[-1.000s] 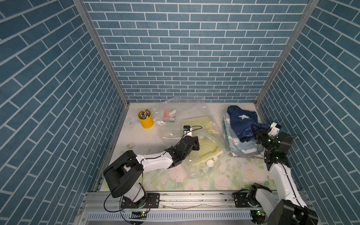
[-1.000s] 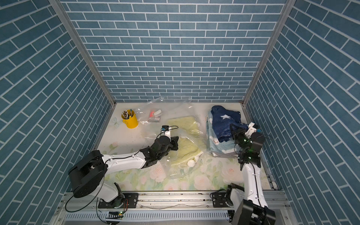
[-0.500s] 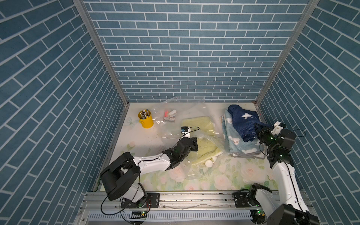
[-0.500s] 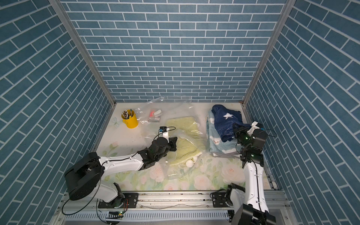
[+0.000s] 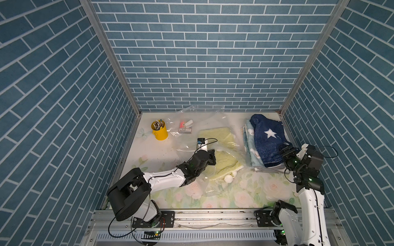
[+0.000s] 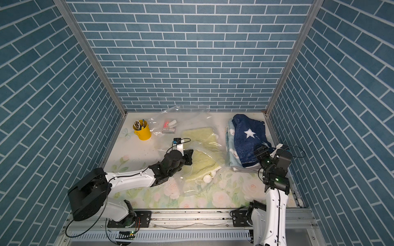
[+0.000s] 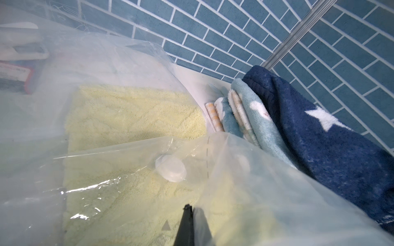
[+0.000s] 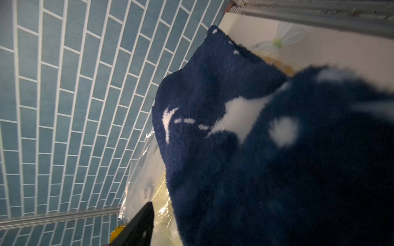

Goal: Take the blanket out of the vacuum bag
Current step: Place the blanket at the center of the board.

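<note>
Both arms share one build. The left arm [image 5: 164, 181] and the right arm [image 5: 310, 204] have glossy white link shells joined by black joint housings. The shoulder housing [image 5: 128, 194] is a large black drum. The left gripper [image 5: 213, 158] and the right gripper [image 5: 284, 149] are black throughout, jaws included. A white wrist bracket carries a small blue-faced module [image 5: 201, 140] with a thin black cable [image 5: 214, 139] looped from it. Green indicator lights [image 5: 310, 180] show on the right arm's joints. Black base plates [image 5: 168, 220] bolt to a silver slotted rail [image 5: 213, 217] on the near side.
</note>
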